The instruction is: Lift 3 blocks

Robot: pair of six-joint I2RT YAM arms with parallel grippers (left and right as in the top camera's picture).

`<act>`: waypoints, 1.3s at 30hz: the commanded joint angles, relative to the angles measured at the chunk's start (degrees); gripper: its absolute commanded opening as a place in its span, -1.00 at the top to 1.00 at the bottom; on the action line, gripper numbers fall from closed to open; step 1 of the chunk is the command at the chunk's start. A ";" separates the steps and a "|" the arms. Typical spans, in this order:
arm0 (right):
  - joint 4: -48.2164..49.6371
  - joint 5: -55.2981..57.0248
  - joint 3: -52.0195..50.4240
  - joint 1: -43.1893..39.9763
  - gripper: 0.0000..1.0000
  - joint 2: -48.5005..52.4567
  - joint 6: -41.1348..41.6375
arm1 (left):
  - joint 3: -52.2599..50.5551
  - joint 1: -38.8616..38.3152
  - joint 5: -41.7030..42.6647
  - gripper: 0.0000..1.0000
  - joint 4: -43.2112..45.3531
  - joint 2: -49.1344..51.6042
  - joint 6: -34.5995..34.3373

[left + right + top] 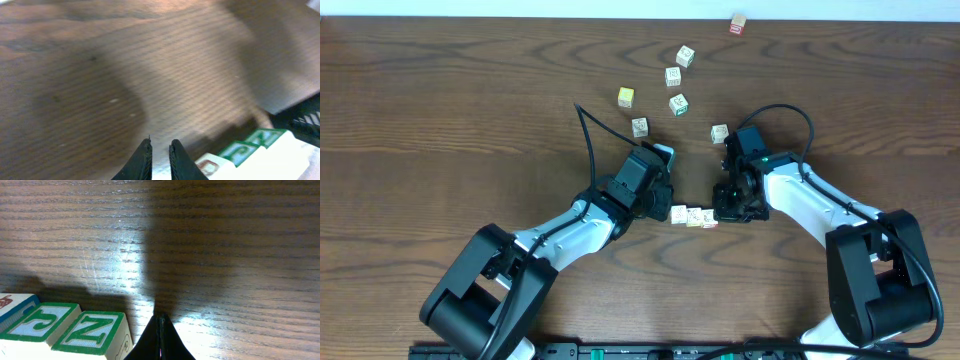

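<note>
The blocks [694, 216] are sitting rowed at lower centre; right end effector [160, 325], pressed together, and left end effector [160, 152], barely parted, empty, are flanking them; squeeze inward evenly, lift level.

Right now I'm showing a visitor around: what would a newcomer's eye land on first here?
A tight row of three blocks sits in the middle, with the left gripper at one end and the right gripper at the other. Beyond them, loose cubes lie scattered toward the far edge of the table.
</note>
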 commanded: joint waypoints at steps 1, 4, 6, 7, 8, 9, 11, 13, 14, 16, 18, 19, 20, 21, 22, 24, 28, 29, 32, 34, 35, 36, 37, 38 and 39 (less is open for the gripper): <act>0.22 4.52 -1.31 0.20 0.98 1.70 0.76 | 1.29 -0.02 4.02 0.71 0.04 0.63 -1.55; 0.20 4.50 -1.31 0.20 0.97 1.70 0.76 | 1.29 -0.02 4.04 0.71 -0.11 0.98 -2.49; 0.20 4.50 -1.31 0.20 0.97 1.70 0.76 | 1.29 -0.42 4.20 0.71 -0.20 1.38 -2.91; 0.20 4.50 -1.31 0.20 0.98 1.70 0.76 | 1.29 -0.70 4.22 0.71 -0.28 1.55 -3.13; 0.20 4.50 -1.31 0.20 0.97 1.70 0.76 | 1.29 -1.11 4.22 0.71 -0.35 1.79 -3.13; 0.20 4.50 -1.31 0.20 0.98 1.70 0.76 | 1.29 -1.57 4.22 0.71 -0.35 2.01 -3.15; 0.20 4.50 -1.31 0.20 0.97 1.70 0.76 | 1.29 -2.40 4.20 0.71 -0.35 2.51 -3.13; 0.20 4.50 -1.31 0.20 0.98 1.70 0.76 | 1.29 -3.08 4.20 0.71 -0.35 3.06 -3.17; 0.20 4.50 -1.31 0.20 0.98 1.70 0.76 | 1.29 -3.37 4.20 0.71 -0.35 3.28 -3.32; 0.20 4.50 -1.31 0.20 0.98 1.70 0.74 | 1.29 -3.74 4.17 0.72 -0.39 3.61 -3.32; 0.20 4.52 -1.31 0.20 0.98 1.70 0.74 | 1.29 -3.76 4.04 0.72 -0.37 3.63 -3.32; 0.20 4.50 -1.31 0.20 0.97 1.70 0.74 | 1.29 -3.76 3.91 0.72 -0.35 3.63 -3.30; 0.20 4.52 -1.31 0.20 0.97 1.70 0.74 | 1.29 -3.65 3.52 0.72 -0.35 3.63 -3.30; 0.17 4.52 -1.31 0.20 0.98 1.70 0.74 | 1.29 -3.58 3.45 0.72 -0.35 3.63 -3.30; 0.17 4.52 -1.31 0.20 0.97 1.70 0.74 | 1.29 -3.50 2.86 0.72 -0.35 3.63 -3.30; 0.17 4.52 -1.31 0.20 0.97 1.70 0.74 | 1.29 -3.50 1.64 0.72 -0.37 3.63 -3.30; 0.17 4.55 -1.31 0.20 0.98 1.70 0.70 | 1.29 -3.02 -2.58 0.72 -0.66 3.63 -3.30; 0.17 4.52 -1.31 0.20 0.98 1.70 0.68 | 1.29 -2.40 -3.78 0.72 -1.09 3.63 -3.32; 0.13 4.55 -1.31 0.20 0.98 1.70 0.50 | 1.29 1.11 -4.70 0.78 -4.22 3.02 -4.00; 0.15 4.55 -1.31 0.20 0.98 1.70 0.50 | 1.29 3.21 -4.68 0.82 -7.10 1.95 -4.72; 0.17 4.55 -1.31 0.20 0.97 1.70 0.50 | 1.29 4.02 -4.68 0.84 -8.83 1.22 -5.60; 0.20 4.57 -1.31 0.20 0.97 1.70 0.50 | 1.29 4.44 -4.63 0.85 -10.73 0.42 -6.49; 0.20 4.57 -1.31 0.20 0.97 1.70 0.46 | 1.29 4.50 -4.66 0.85 -12.55 -0.35 -6.80; 0.22 4.57 -1.31 0.17 0.97 1.70 0.24 | 1.29 4.26 -4.68 0.85 -15.02 -1.44 -6.97; 0.20 4.57 -1.31 0.17 0.97 1.70 0.04 | 1.27 3.82 -4.87 0.85 -16.98 -2.27 -6.97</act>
